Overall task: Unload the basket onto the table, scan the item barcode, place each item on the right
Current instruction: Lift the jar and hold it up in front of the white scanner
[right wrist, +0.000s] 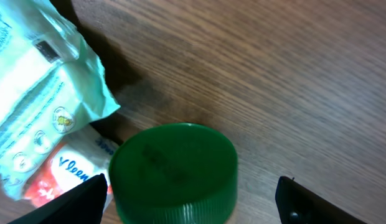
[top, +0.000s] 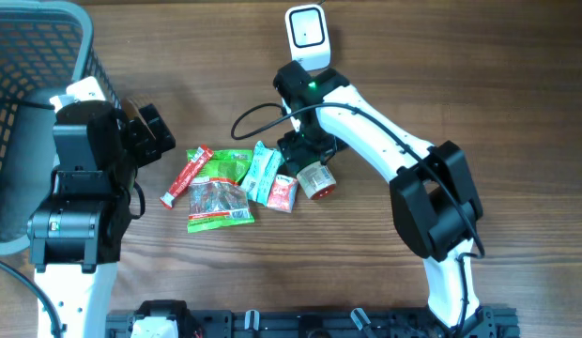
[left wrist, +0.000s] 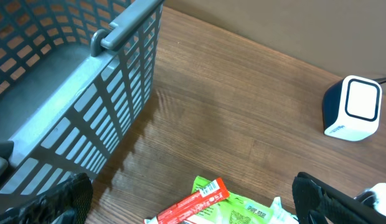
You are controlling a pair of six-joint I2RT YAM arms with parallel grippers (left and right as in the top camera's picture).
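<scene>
A small jar point(top: 316, 178) with a dark green lid point(right wrist: 174, 171) lies at the right end of a pile of packets in the middle of the table. My right gripper point(right wrist: 193, 200) is open, one finger on each side of the lid. The left finger is close to the lid and the right finger stands well clear of it. In the overhead view the right gripper point(top: 305, 150) hangs just behind the jar. The white barcode scanner point(top: 306, 36) stands at the back of the table. My left gripper point(left wrist: 190, 204) is open and holds nothing, above a red stick packet point(left wrist: 193, 202).
The pile holds the red stick packet point(top: 186, 176), a green snack bag point(top: 221, 192), a teal pack point(top: 264, 172) and a red-and-white tissue packet point(top: 283, 192). A grey mesh basket point(top: 38, 56) fills the back left corner, beside my left arm.
</scene>
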